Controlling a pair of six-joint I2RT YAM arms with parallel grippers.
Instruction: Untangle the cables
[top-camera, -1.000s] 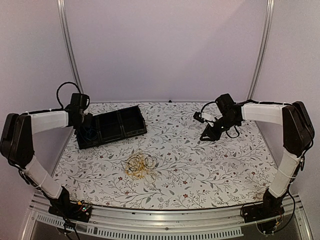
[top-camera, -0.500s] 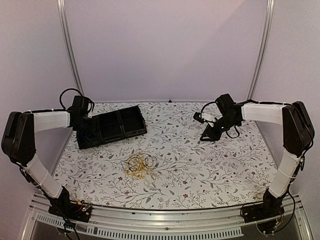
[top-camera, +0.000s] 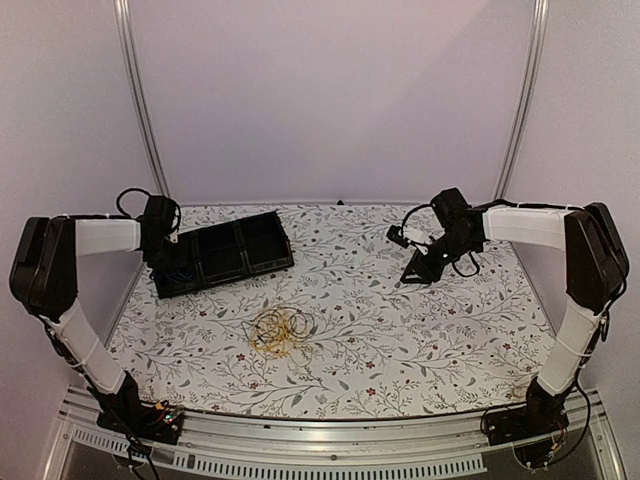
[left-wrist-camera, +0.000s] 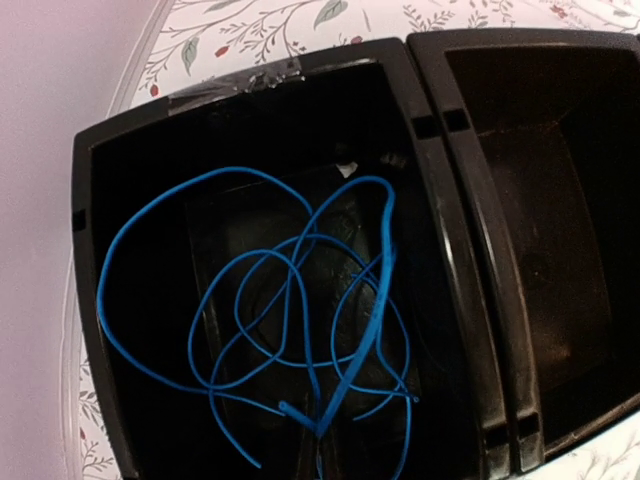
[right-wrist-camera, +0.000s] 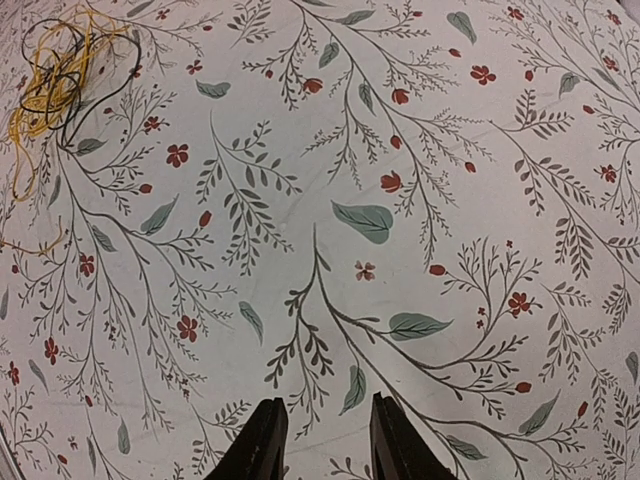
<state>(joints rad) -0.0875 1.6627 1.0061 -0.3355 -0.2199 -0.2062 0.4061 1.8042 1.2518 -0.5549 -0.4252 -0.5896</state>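
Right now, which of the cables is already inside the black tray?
The blue cable, coiled alone in the tray's end compartment. The yellow cable and the dark cable lie tangled together on the table.

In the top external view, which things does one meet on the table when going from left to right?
Black tray, holding the blue cable → tangle of yellow and dark cables → right gripper.

The left arm (top-camera: 100, 237) rises from its base, bends sharply at the elbow and reaches inward with the wrist tipped down. The left gripper (top-camera: 165, 248) is closed. The right arm (top-camera: 525, 228) mirrors it, forearm level; the right gripper (right-wrist-camera: 325, 440) points downward, its fingers (right-wrist-camera: 262, 440) a little apart and holding nothing.
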